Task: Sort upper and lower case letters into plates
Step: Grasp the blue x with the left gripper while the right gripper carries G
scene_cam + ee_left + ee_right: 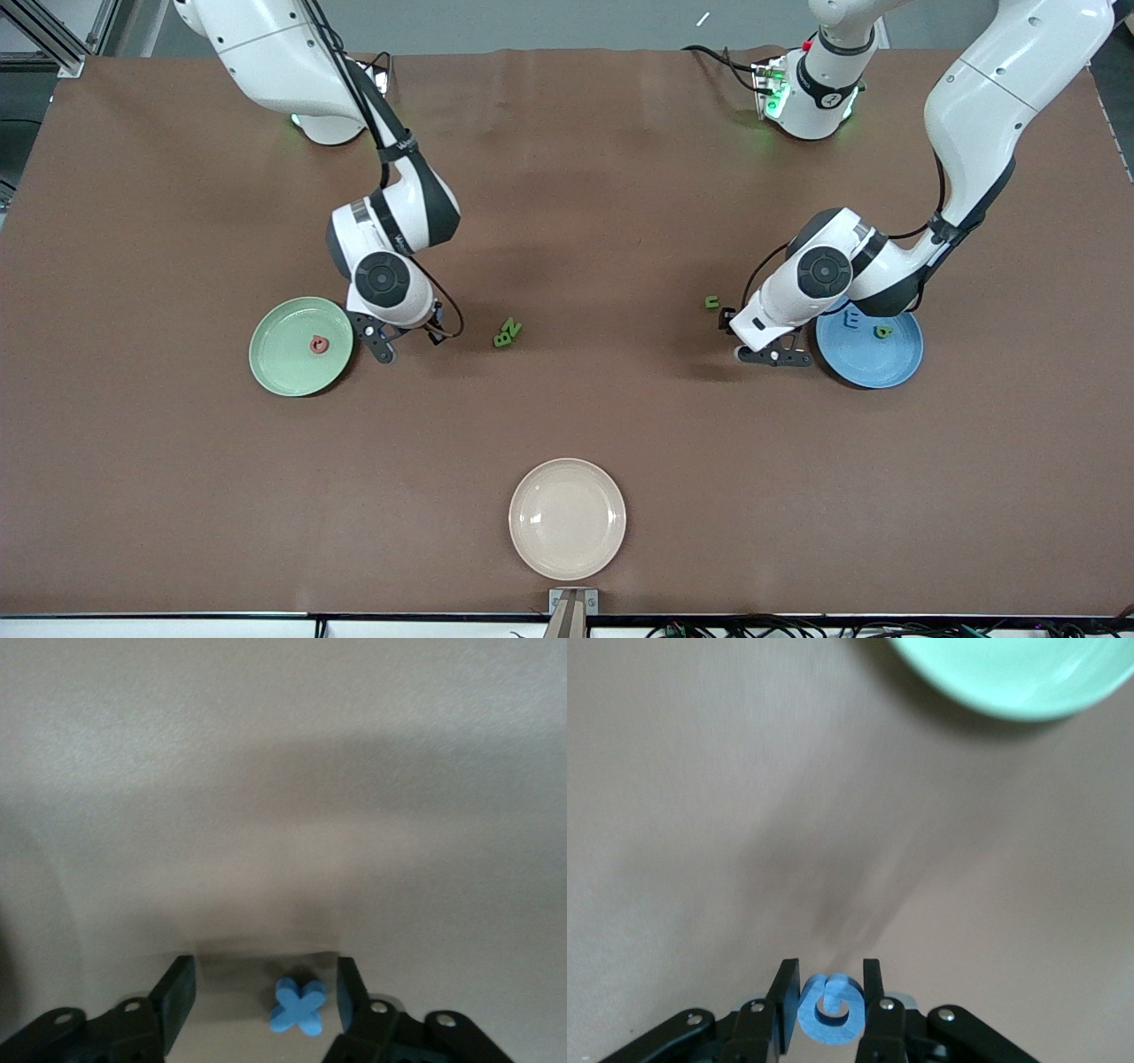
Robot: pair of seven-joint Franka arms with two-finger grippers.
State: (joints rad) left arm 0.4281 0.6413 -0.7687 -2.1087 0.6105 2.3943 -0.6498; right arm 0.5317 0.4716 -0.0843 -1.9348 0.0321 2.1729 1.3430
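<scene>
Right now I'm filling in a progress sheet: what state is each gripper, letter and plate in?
left gripper: open, fingers either side of blue x lying flat on the table
right gripper: shut on blue round letter
mint green plate: holds one pinkish red letter
blue plate: holds two letters
cream plate: nothing in it
green letter pair: loose on table
green u: loose on table

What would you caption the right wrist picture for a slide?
Right gripper jaws shut on a blue letter, mint green plate close by.
</scene>
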